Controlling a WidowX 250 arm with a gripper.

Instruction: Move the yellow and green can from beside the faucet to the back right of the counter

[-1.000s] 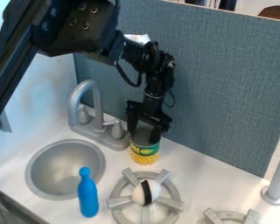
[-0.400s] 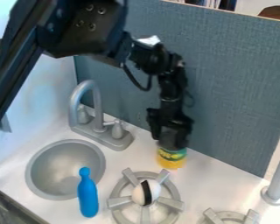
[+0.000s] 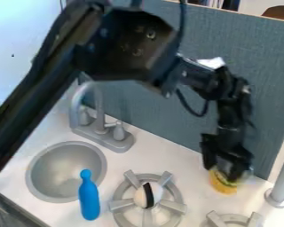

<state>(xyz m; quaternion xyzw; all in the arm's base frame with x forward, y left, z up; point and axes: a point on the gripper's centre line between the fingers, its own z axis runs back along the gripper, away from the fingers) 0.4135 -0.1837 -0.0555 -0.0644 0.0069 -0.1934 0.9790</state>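
Behind and right of the near gray burner (image 3: 120, 205), the black gripper (image 3: 227, 172) grips a yellow can (image 3: 222, 185) between its fingers; a white ball (image 3: 158, 193) with a black stripe sits on that burner; a blue pin-shaped object (image 3: 89, 201) is left of it

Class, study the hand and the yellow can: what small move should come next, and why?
Probably a little further slide to the right, keeping the can on the counter: the hand has it between its fingers, and the grey post stands close by, so a wide swing looks riskier.
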